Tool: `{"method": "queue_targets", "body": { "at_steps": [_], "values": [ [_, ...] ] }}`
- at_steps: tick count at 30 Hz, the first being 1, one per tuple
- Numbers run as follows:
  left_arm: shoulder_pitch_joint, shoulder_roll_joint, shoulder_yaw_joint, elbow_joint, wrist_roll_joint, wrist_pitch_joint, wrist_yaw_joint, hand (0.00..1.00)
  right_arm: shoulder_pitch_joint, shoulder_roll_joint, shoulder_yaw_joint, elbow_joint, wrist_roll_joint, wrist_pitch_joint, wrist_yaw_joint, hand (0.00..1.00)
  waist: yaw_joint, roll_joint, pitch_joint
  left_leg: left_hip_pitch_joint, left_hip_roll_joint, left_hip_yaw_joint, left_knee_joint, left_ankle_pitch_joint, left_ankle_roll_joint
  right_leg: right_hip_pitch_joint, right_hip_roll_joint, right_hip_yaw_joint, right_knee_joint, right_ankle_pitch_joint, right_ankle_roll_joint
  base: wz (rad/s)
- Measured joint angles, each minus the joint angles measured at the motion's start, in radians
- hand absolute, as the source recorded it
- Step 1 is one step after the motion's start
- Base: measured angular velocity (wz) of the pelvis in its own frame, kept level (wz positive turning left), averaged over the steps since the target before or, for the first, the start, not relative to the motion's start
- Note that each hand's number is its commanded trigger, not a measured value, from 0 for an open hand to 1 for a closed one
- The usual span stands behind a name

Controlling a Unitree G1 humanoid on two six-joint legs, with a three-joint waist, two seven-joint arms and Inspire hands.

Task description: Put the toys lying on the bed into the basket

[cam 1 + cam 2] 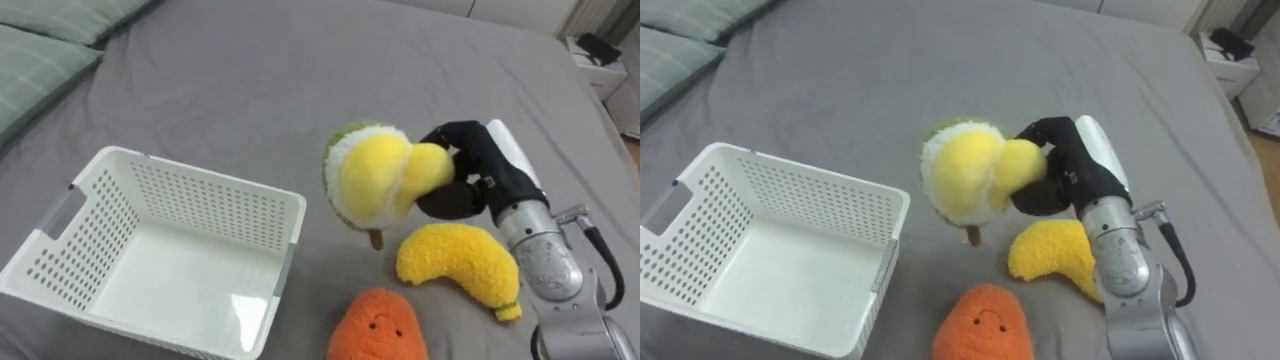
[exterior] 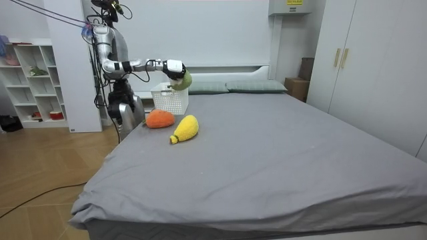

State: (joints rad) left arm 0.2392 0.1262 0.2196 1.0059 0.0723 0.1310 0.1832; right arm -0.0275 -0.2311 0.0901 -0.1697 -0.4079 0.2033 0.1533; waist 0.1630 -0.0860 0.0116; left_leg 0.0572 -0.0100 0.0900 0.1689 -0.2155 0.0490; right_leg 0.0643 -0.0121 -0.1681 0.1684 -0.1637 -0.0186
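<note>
My right hand [image 1: 468, 170] [image 1: 1065, 170] [image 2: 175, 67] is shut on a round plush toy [image 1: 375, 175] [image 1: 970, 175] [image 2: 183, 79], yellow with a white and green rim, and holds it in the air above the grey bed [image 1: 300, 80], just right of the white basket [image 1: 150, 250] [image 1: 760, 250] [image 2: 169, 99]. The basket has nothing in it. A yellow plush banana [image 1: 460, 265] [image 1: 1050, 255] [image 2: 185, 128] lies on the bed below the hand. An orange plush toy [image 1: 378, 325] [image 1: 980, 325] [image 2: 159, 119] with a little face lies near the front edge.
Green-grey pillows [image 1: 45, 50] [image 2: 250, 86] lie at the bed's head. I stand at the bed's side near the basket. A white shelf unit [image 2: 30, 83] and a wardrobe [image 2: 373, 67] stand in the room; a bedside stand [image 1: 590, 60] is beyond the far edge.
</note>
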Motion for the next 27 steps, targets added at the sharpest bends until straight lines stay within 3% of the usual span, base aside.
{"method": "queue_targets", "body": {
  "at_steps": [11,21,23,24,25,27],
  "values": [
    [-0.024,-0.002,-0.031,-0.003,0.000,0.008,0.001,0.00,-0.071,0.025,0.142,0.002,-0.012,0.031,0.055,1.00,0.057,-0.014,-0.0100,-0.027,-0.006,-0.036,0.015,0.007,0.001,-0.009,-0.006,-0.038,-0.001,0.000,0.001,0.09],
    [-0.052,0.003,-0.062,-0.004,0.004,0.016,0.004,0.00,-0.072,0.045,0.227,0.024,-0.033,0.069,0.092,1.00,0.083,-0.030,-0.0046,-0.038,-0.013,-0.059,0.013,0.012,0.003,-0.008,-0.013,-0.067,0.000,0.001,0.002,0.07],
    [-0.059,0.004,-0.073,-0.003,0.007,0.017,0.004,0.00,-0.073,0.046,0.239,0.026,-0.033,0.079,0.091,0.85,0.090,-0.030,-0.0046,-0.039,-0.015,-0.061,0.013,0.014,0.004,-0.008,-0.015,-0.070,0.000,0.002,0.002,0.03],
    [-0.064,0.005,-0.078,-0.003,0.007,0.017,0.004,0.00,-0.073,0.050,0.241,0.028,-0.032,0.080,0.091,0.53,0.091,-0.030,-0.0041,-0.040,-0.016,-0.064,0.013,0.015,0.005,-0.008,-0.016,-0.073,0.000,0.002,0.003,0.06],
    [-0.067,0.005,-0.079,-0.003,0.007,0.017,0.004,0.00,-0.073,0.054,0.241,0.029,-0.032,0.080,0.091,0.05,0.092,-0.030,-0.0040,-0.042,-0.017,-0.065,0.013,0.016,0.006,-0.009,-0.017,-0.076,-0.001,0.002,0.003,0.09],
    [-0.074,0.006,-0.090,-0.003,0.006,0.016,0.004,0.00,-0.076,0.068,0.243,0.030,-0.031,0.081,0.091,0.00,0.093,-0.028,-0.0022,-0.048,-0.019,-0.069,0.013,0.018,0.007,-0.013,-0.019,-0.082,-0.001,0.002,0.004,0.06]
  ]
}}
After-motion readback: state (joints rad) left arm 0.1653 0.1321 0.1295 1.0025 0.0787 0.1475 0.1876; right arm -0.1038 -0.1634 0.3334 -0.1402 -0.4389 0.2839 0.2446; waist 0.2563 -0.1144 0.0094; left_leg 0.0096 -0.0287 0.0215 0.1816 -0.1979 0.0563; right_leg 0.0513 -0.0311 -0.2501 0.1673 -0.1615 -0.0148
